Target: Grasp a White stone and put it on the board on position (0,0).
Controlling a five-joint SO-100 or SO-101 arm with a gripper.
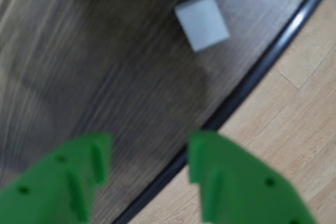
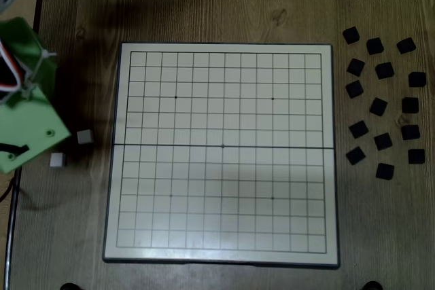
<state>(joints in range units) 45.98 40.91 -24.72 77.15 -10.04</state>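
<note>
White stone placement has not begun: my green plastic two-finger pincer (image 1: 149, 169) is spread wide and holds nothing, with dark wood-grain tabletop (image 1: 94, 66) showing in the gap between the fingertips.

Nearest hazard, wrist view: my right-hand finger (image 1: 236, 182) hangs over the black edge strip (image 1: 247, 82) of the tabletop and the pale wooden floor (image 1: 294, 124) beyond it. I judge that a descent from this position would put one finger off the edge or onto the strip, so the pincer would close on nothing.

Next hazard: the small white square block (image 1: 202, 23) lies ahead of the fingertips, well apart from them, near the edge strip and turned at an angle to my jaws. A corner-to-corner grip could twist it or squirt it out, possibly over the edge. The wrist picture is blurred, so alignment is hard to judge.

In the fixed view, two white blocks sit left of the board, one (image 2: 84, 136) just beside my green arm housing (image 2: 27, 120) and one (image 2: 57, 159) below it. I cannot tell which of them the wrist view shows. Reaching for one may nudge the other.

Farthest: the large square cream board with a thin black grid (image 2: 221, 236) is bare. Its centre dot (image 2: 223, 146) on the middle seam is the target; four similar dots surround it, so a release one intersection off is a risk. The black square blocks (image 2: 380, 103) on the far side are not involved.
</note>
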